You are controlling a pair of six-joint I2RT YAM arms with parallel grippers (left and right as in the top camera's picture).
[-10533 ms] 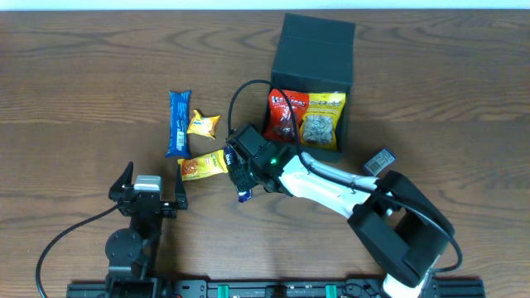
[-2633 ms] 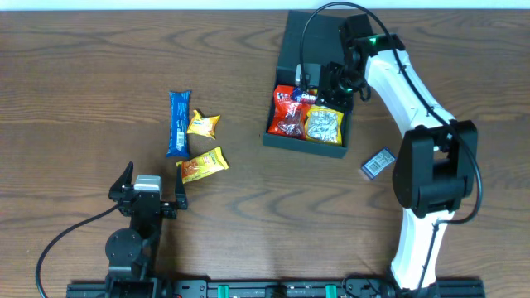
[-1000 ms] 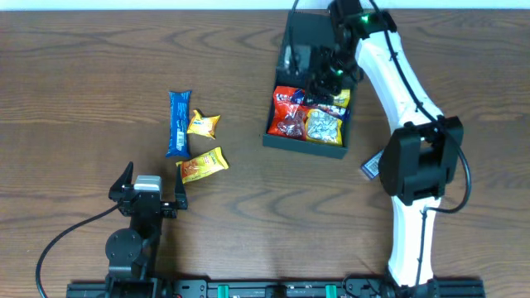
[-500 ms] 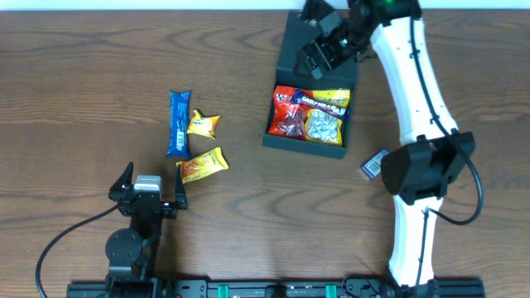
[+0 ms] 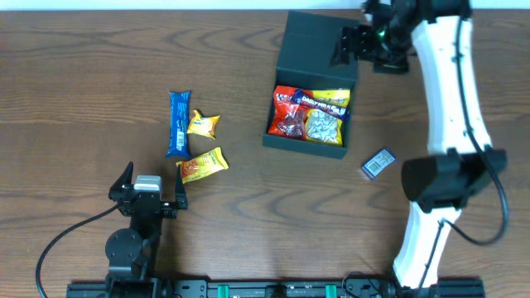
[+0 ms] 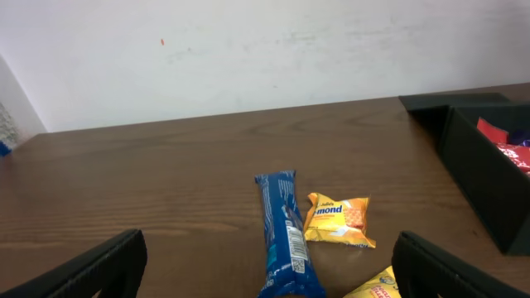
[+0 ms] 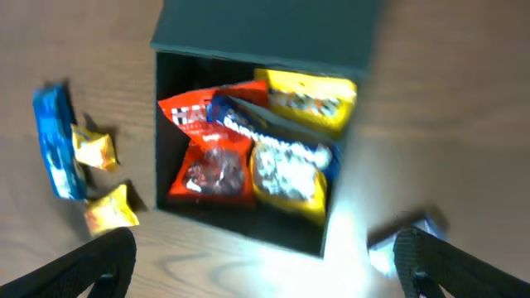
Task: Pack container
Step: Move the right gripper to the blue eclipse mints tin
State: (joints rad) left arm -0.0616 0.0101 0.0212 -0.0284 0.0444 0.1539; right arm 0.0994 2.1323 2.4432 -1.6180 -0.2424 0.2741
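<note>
The dark teal-green container (image 5: 281, 136) stands open at the table's back right, its flap lid (image 5: 320, 51) laid back. It holds a red packet (image 5: 289, 116), a yellow packet (image 5: 325, 127) and a blue packet (image 5: 321, 98). It also shows in the right wrist view (image 7: 170, 99) and the left wrist view (image 6: 484, 186). My right gripper (image 5: 352, 43) is open and empty, high above the lid's right side. My left gripper (image 5: 149, 194) is open and empty at the front left. A blue bar (image 5: 177, 122) and two yellow packets (image 5: 203, 124) (image 5: 204, 165) lie left of the container.
A small blue packet (image 5: 379, 162) lies on the table right of the container, beside the right arm's column. The table's far edge meets a white wall just behind the lid. The loose snacks lie just ahead of the left gripper (image 6: 284, 232).
The right gripper carried a blue packet from the table to the container, let it go inside, then rose and moved back and right over the lid. The left arm has not moved.
</note>
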